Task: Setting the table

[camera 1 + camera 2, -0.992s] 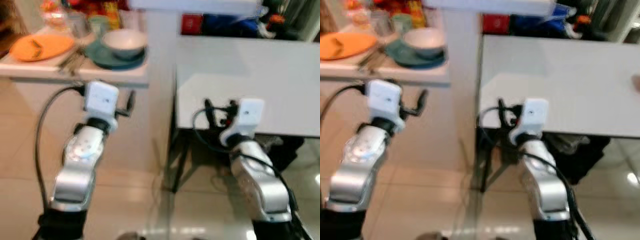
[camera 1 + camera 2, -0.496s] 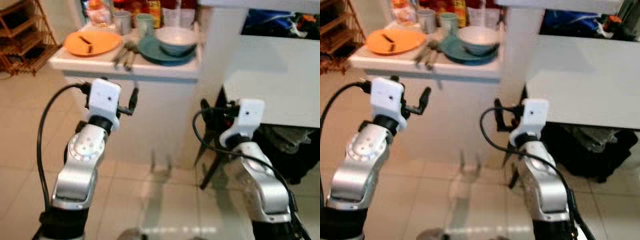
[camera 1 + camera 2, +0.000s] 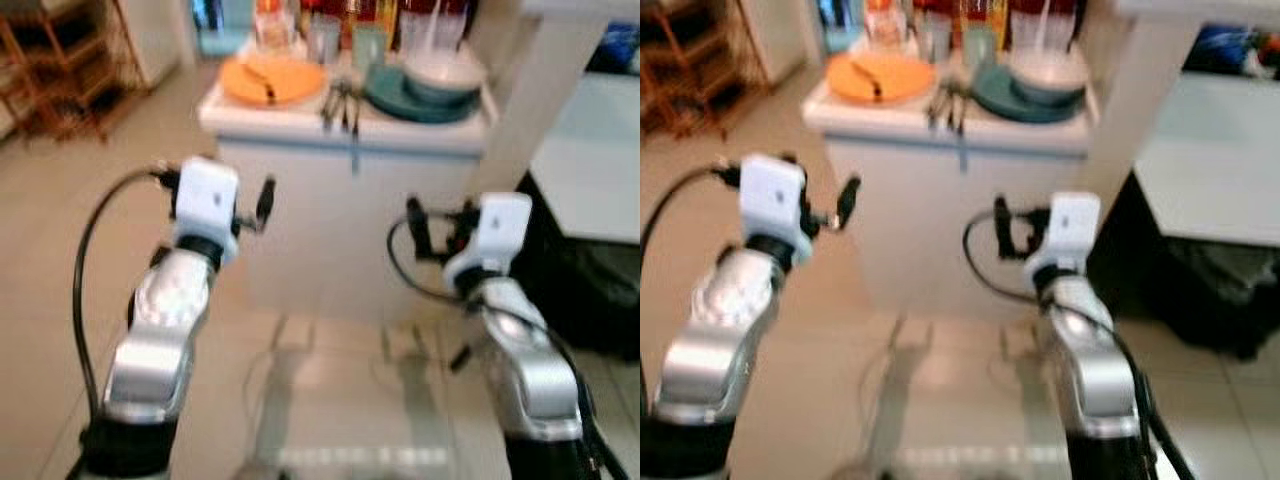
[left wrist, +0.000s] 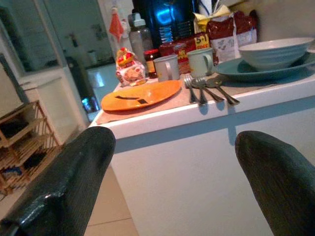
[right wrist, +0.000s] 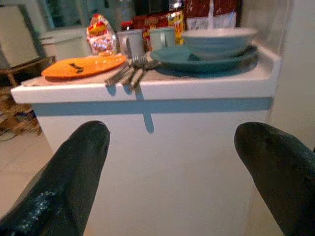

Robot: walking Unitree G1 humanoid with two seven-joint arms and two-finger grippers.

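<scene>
Facing the white tabletop (image 3: 340,135), we hold our left gripper (image 4: 172,172) and right gripper (image 5: 172,167) spread wide and empty, short of its edge. Cutlery (image 5: 129,73) overhangs the rim; behind lie an orange plate (image 4: 141,95), a bowl (image 5: 219,40) on a teal plate (image 5: 197,58), then two cups (image 4: 165,67).

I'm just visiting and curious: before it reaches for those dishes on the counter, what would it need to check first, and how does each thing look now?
1. Left pincer open and holding nothing: ok.
2. Right pincer open and holding nothing: ok.
3. Pincers close enough to the white counter: not ok, both are short of its edge and above its top.
4. Orange plate lying flat: ok.
5. Bowl sitting in the teal plate: ok.
6. Cutlery safely placed: not ok, its handles stick out past the edge.
</scene>
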